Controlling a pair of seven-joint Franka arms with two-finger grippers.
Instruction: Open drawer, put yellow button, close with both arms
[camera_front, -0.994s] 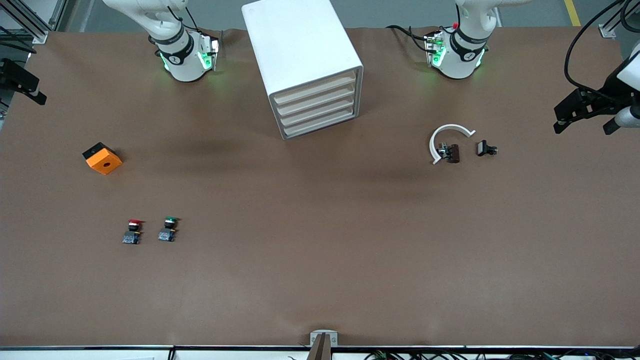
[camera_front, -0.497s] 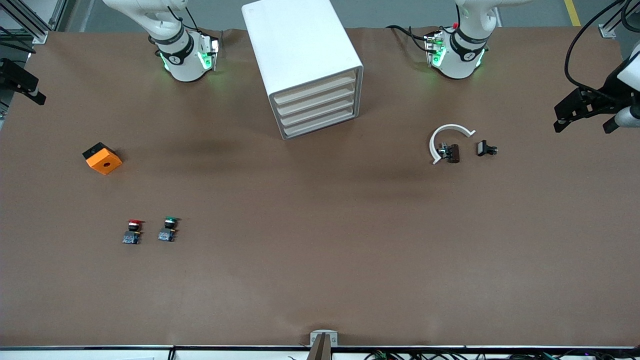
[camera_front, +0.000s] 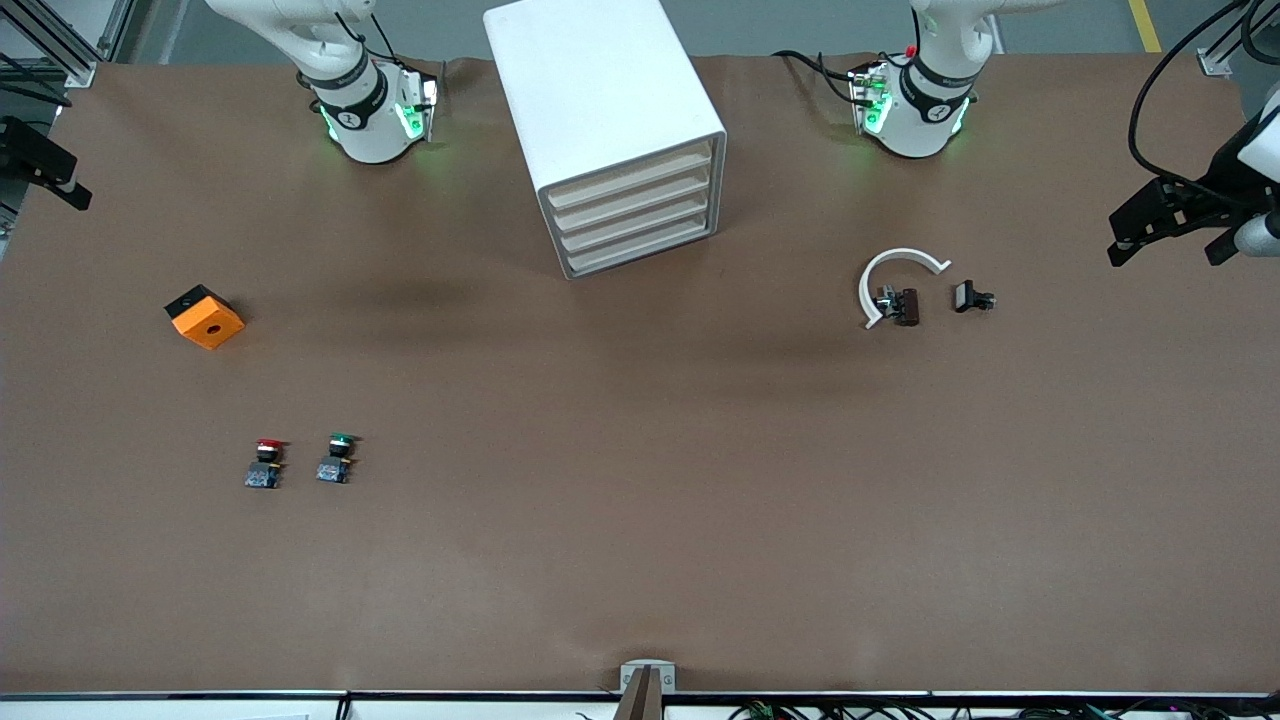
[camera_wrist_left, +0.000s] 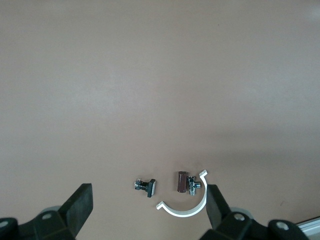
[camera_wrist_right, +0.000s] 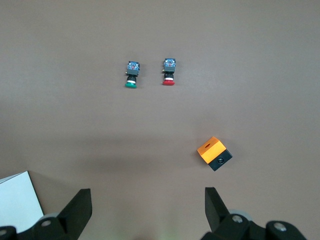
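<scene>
Left tool (camera_wrist_left: 148, 207) spread wide, empty, over desk (camera_front: 640, 520) at left arm's end, right tool (camera_wrist_right: 147, 207) likewise at right arm's end; drawer (camera_front: 630, 177) is shut: catch only its front, pull straight.

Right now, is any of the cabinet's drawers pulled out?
No: in the front view all four drawer fronts, the top drawer included, sit flush in the white cabinet.
</scene>
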